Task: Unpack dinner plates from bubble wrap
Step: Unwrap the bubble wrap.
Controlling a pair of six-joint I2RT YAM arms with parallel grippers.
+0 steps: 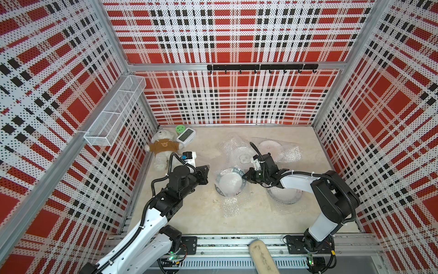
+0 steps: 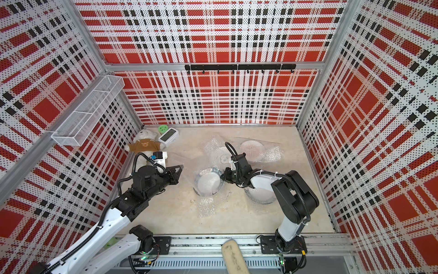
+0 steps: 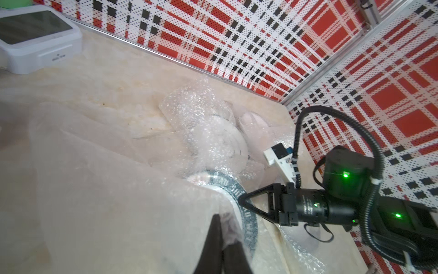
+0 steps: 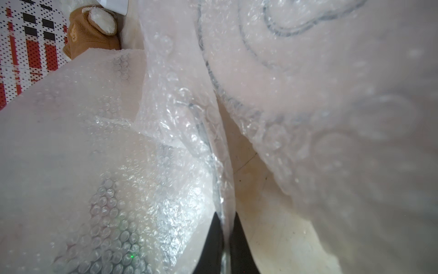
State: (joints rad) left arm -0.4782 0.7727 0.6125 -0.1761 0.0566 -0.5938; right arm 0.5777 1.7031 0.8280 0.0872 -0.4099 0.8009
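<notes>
Bubble wrap (image 4: 180,132) is getting pinched by the left gripper (image 1: 206,169) and right gripper (image 1: 245,177) beside the lettered plate (image 1: 229,183); nothing's looking unwrapped yet.

We see walls (image 1: 237,35) of perforated panel printed in red, black and white plaid, joined by bare metal posts (image 1: 115,35). A black hook rail (image 1: 260,67) runs along the back wall, and a white wire basket (image 1: 113,111) hangs on the left one. The floor (image 1: 201,225) is pale marbled beige, evenly lit, with a metal track (image 1: 225,244) along its near edge.
</notes>
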